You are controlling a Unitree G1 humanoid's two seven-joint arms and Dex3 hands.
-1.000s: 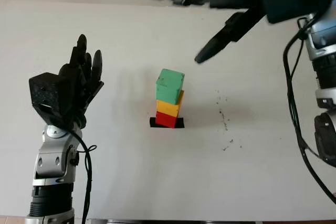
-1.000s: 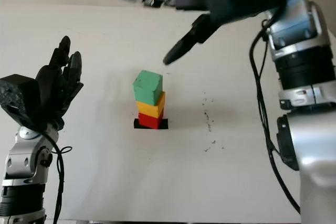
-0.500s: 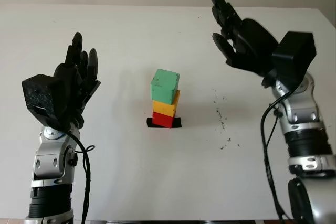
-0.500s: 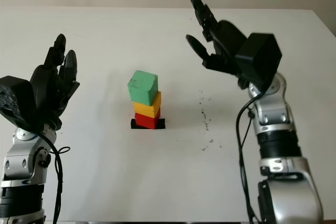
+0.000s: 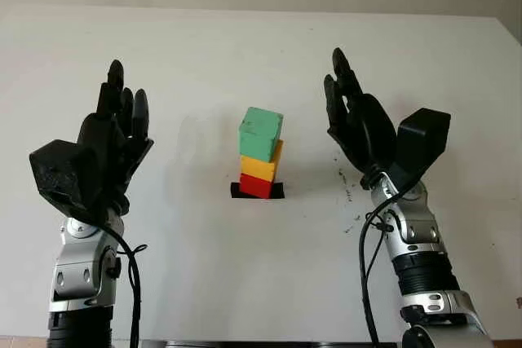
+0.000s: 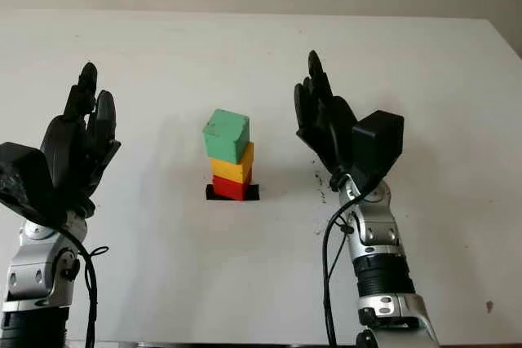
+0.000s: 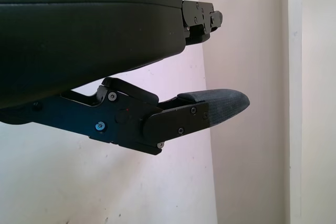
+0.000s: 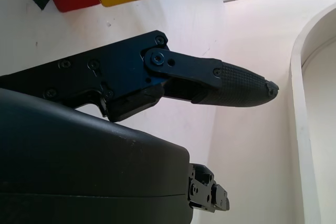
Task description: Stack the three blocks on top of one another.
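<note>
White bench (image 5: 245, 283), matte, with a scatter of small dark specks (image 5: 349, 189) near its middle, right of the stack.

Stack stands at bench centre on a black tape patch (image 5: 257, 191). Order, bottom up: red block (image 5: 255, 186), yellow block (image 5: 259, 167), green block (image 5: 261, 134). All three are in contact and upright. The green block sits slightly skewed on the yellow one and overhangs a little toward 9 o'clock; no visible lean in the column. Long axis of the stack: vertical.

Left robot hand (image 5: 110, 148): at 9 o'clock from the stack, well apart from it, raised off the bench, palm toward the stack, holding nothing, open. The left wrist view shows one finger (image 7: 215, 106) extended against the bare bench.

Right robot hand (image 5: 359, 128): at 3 o'clock from the stack, raised, palm toward the stack, holding nothing, open. It looks somewhat nearer the stack than the left one. The right wrist view shows the three blocks off its extended finger (image 8: 231, 85), with clear bench between.

Judgement: task appears complete; three blocks are stacked and neither hand touches them. No further grasp seems needed. If a correction were wanted for the skewed green block, the right robot hand is the nearer one, approaching from 3 o'clock. Risk: any sideways contact could topple the column.
</note>
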